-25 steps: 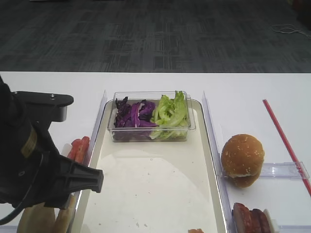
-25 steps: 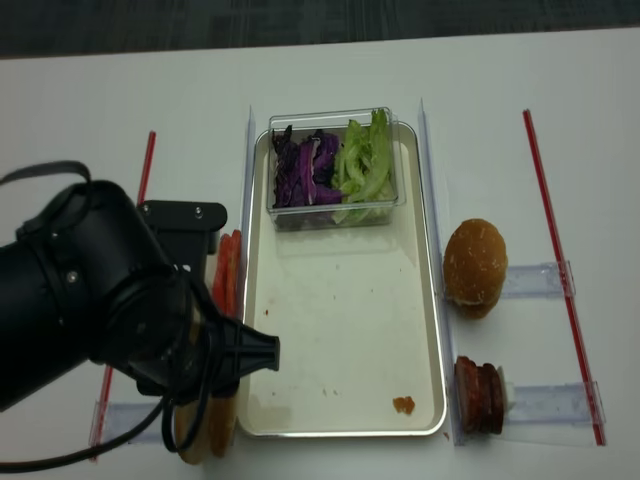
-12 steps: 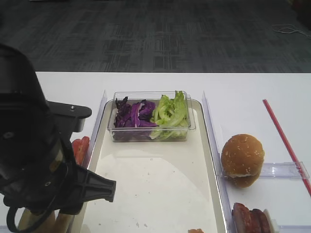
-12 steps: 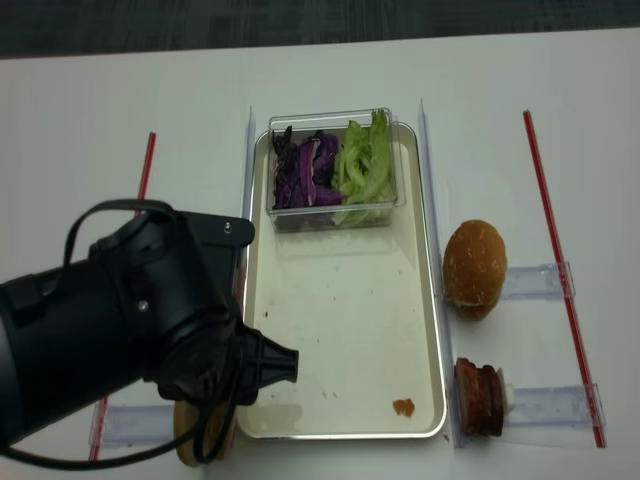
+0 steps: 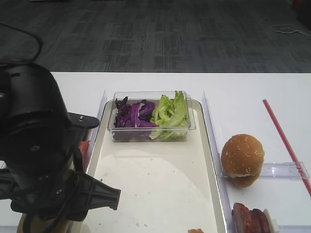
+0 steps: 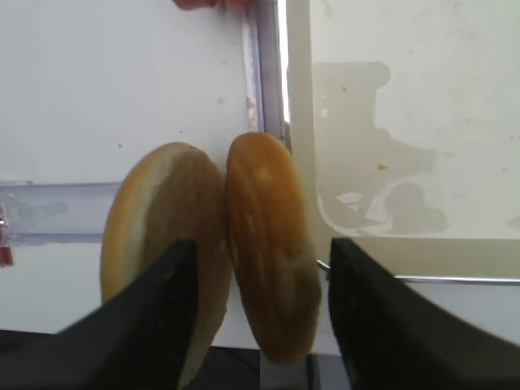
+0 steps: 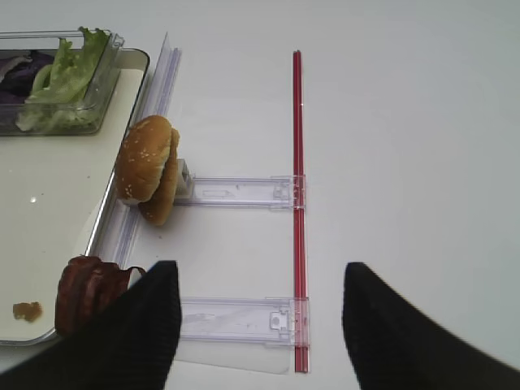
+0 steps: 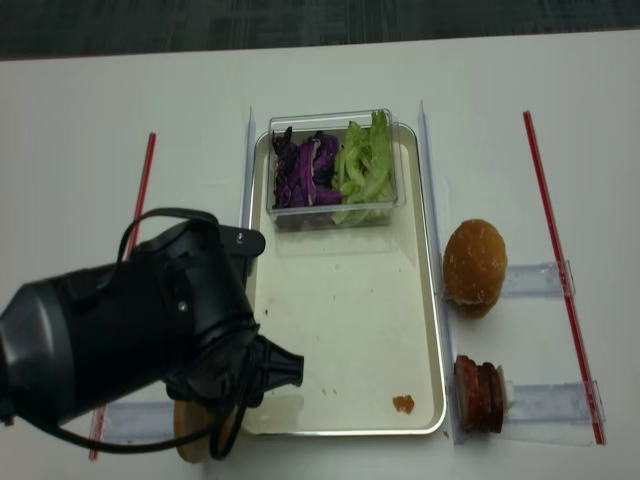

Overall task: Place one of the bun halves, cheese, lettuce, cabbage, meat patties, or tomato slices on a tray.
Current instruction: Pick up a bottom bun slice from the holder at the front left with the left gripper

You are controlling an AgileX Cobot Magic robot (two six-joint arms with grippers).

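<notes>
Right now the left gripper [image 6: 256, 309] is hovering over two bun halves [image 6: 272, 244] standing on edge side by side, just off the near left corner of the tray [image 8: 345, 300]. Its fingers [image 6: 154, 317] are standing about half open, straddling only the right-hand half without pinching either one. On the tray's far end, a clear box [image 5: 150, 116] is holding purple cabbage [image 5: 133, 114] beside green lettuce [image 5: 170, 111]. Over on the right, the right gripper [image 7: 260, 325] is hanging above the table [image 7: 406, 122], fingers apart and carrying nothing, with the meat patties [image 7: 89, 288] and a whole sesame bun [image 7: 146, 166] sitting beside the tray's right edge.
</notes>
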